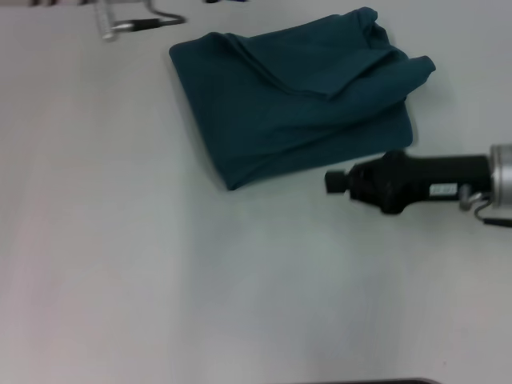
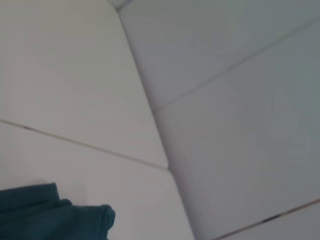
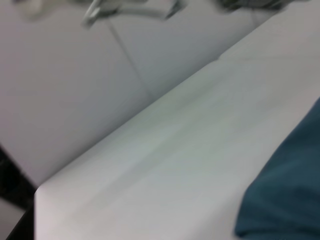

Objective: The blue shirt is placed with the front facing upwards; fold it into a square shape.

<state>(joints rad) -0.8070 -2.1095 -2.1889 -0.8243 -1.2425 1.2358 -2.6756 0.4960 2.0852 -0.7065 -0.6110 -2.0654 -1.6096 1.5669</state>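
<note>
Head view: the blue shirt [image 1: 300, 104] lies folded on the far right part of the table [image 1: 160, 264], no lettering readable. My right gripper [image 1: 334, 181] sits just beside its near edge, touching nothing; whether its fingers are parted, I cannot tell. Left wrist view: a shirt corner [image 2: 50, 215] shows. Right wrist view: the shirt edge [image 3: 290, 195] on the table.

My right arm [image 1: 416, 182] shows as a chunky black housing, rounded and matte, narrowing toward a small squared black tip. There's a little white label stuck on the black body, print too small to read. Behind that comes a silver-grey metal collar, ribbed and cylindrical, and below it a thin loop of grey cable with a small metal fitting hanging off. Fingers of the pincer can't be made out. The right wrist view shows part of my left arm, blurred, along the top
</note>
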